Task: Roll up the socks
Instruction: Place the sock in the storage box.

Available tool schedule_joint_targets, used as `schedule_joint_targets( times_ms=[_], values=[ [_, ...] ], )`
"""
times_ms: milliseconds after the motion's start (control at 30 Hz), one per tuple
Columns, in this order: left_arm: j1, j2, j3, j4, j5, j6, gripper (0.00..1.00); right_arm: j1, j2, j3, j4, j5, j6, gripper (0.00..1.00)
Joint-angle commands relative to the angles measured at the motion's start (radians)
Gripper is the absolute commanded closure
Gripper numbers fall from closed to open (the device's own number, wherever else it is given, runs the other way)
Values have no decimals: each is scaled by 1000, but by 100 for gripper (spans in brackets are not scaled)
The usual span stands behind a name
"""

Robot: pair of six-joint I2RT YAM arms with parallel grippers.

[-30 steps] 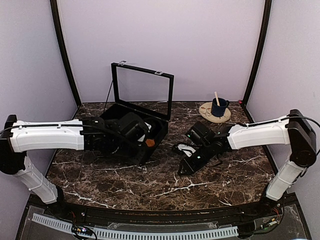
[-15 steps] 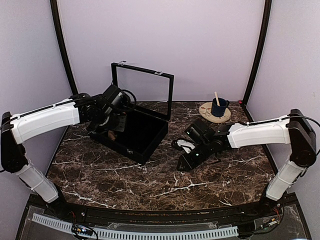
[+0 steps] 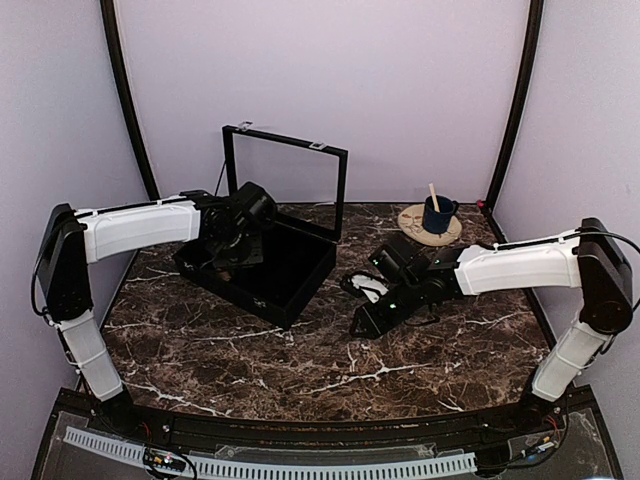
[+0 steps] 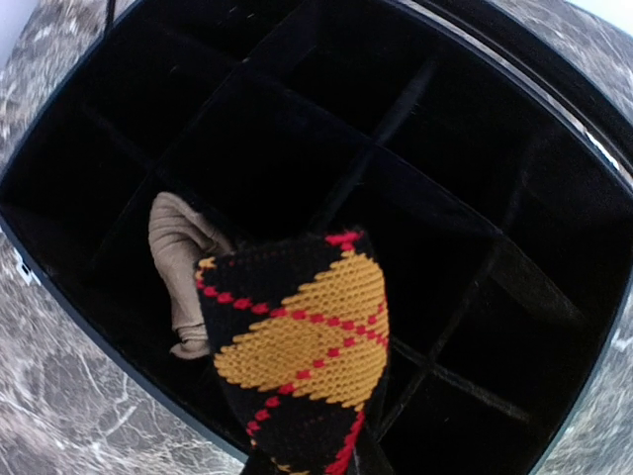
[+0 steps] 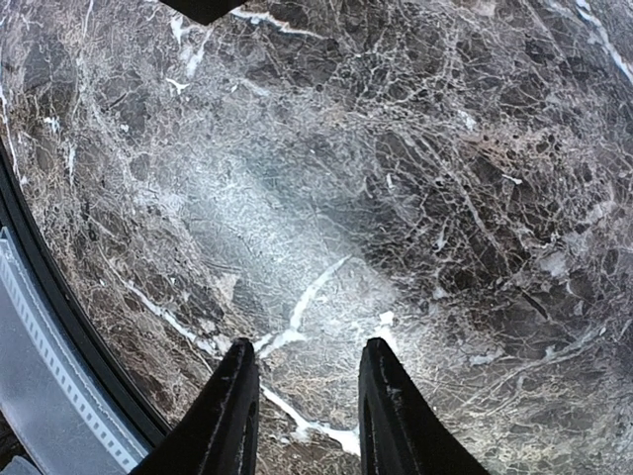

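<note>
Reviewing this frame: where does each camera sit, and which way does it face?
Top: above and behind the arms, looking down at the table; both arms show.
Left wrist: on the left pincer, looking down into the box; the held socks cover the pincer itself.
Right wrist: looking down at the table; the open right pincer shows.
Shared: top and left wrist both show the box.

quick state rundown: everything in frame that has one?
box lid: open, standing upright
socks: gripped, hanging over the box
left end effector: shut on the socks
right end effector: open, empty, above the table
mug: upright, stick in it
</note>
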Motion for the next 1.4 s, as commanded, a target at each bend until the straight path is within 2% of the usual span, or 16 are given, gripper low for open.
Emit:
schedule_joint_targets(
  times_ms=[0, 400, 833, 1367],
  values=[
    [11, -7, -8, -18, 37, -160, 100, -6, -7, -10, 46, -10, -8, 67],
    [12, -11, -107, 7, 112, -398, 100, -6, -24, -39, 55, -34, -25, 68],
    [21, 38, -113, 22, 138, -475, 100, -6, -39, -79, 67, -38, -21, 67],
    [74, 120, -64, -15, 251, -525, 100, -6, -39, -86, 91, -39, -24, 67]
  ],
)
